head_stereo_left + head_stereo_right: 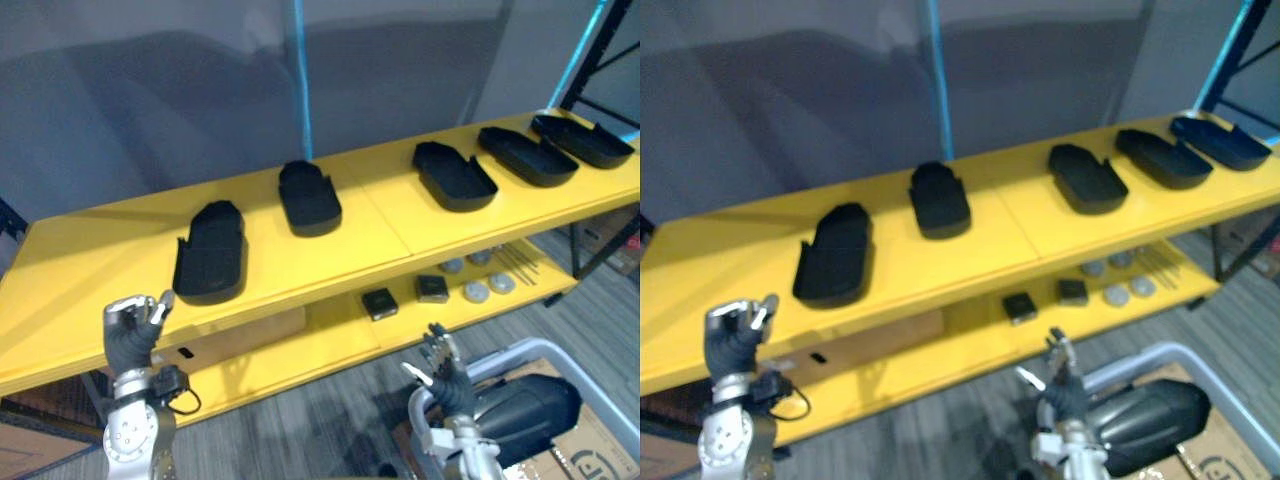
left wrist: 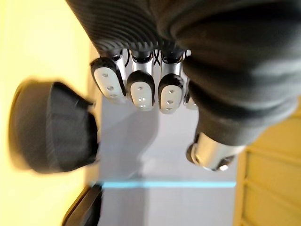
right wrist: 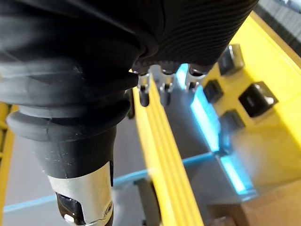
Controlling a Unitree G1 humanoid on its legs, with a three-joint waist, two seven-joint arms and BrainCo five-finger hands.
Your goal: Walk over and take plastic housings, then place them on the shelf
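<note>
Several black plastic housings lie in a row on the top board of a yellow shelf (image 1: 90, 260): one at the left (image 1: 212, 252), one near the middle (image 1: 308, 197), and others toward the right (image 1: 455, 175) (image 1: 527, 155) (image 1: 582, 140). My left hand (image 1: 130, 335) is raised at the shelf's front edge, short of the leftmost housing (image 2: 51, 127), with its fingers (image 2: 141, 89) curled and nothing in them. My right hand (image 1: 445, 375) hangs lower, in front of the lower board, its fingers (image 3: 162, 89) straight and empty.
The lower yellow board carries two small black boxes (image 1: 380, 303) (image 1: 432, 288) and grey discs (image 1: 475, 292). A cardboard box (image 1: 240, 335) sits under the top board. At lower right is a grey bin holding a dark housing. A blue post (image 1: 300, 80) rises behind.
</note>
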